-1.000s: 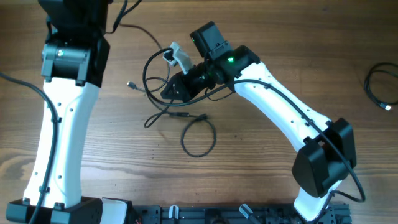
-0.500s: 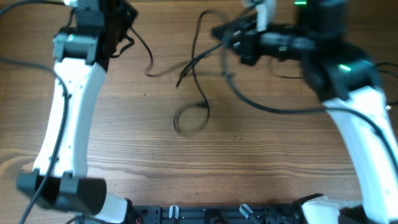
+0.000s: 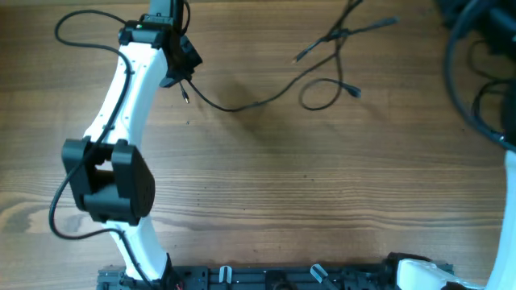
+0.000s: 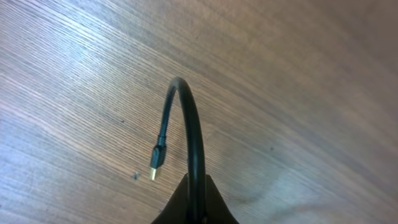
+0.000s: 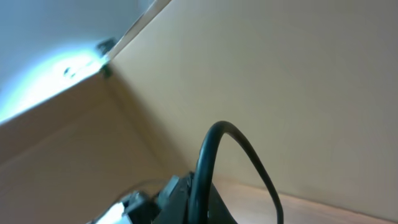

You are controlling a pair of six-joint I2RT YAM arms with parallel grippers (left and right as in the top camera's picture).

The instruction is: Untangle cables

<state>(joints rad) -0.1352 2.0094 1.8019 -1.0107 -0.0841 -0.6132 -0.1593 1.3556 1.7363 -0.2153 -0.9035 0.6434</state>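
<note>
The cables (image 3: 242, 107) are thin black cords stretched across the far half of the wooden table. One cord runs from my left gripper (image 3: 179, 74) rightward to a small knot (image 3: 337, 36), with a loose loop (image 3: 321, 93) below it. In the left wrist view my left gripper (image 4: 198, 208) is shut on a cord (image 4: 193, 124) that arcs over to a gold-tipped plug (image 4: 155, 171). My right gripper (image 5: 199, 202) is shut on another black cord (image 5: 208, 155), raised off the table facing a beige wall. From overhead that gripper is out of frame; cords leave the top edge near the knot.
Thick black arm wires (image 3: 463, 72) hang at the far right beside the white right arm (image 3: 508, 209). The left arm (image 3: 121, 121) stretches diagonally over the left half of the table. A black rail (image 3: 266, 278) lines the front edge.
The two arms have pulled apart: the left came down toward the table, the right swung up and right out of the overhead view. The bundle was dragged from the centre and stretched out.
</note>
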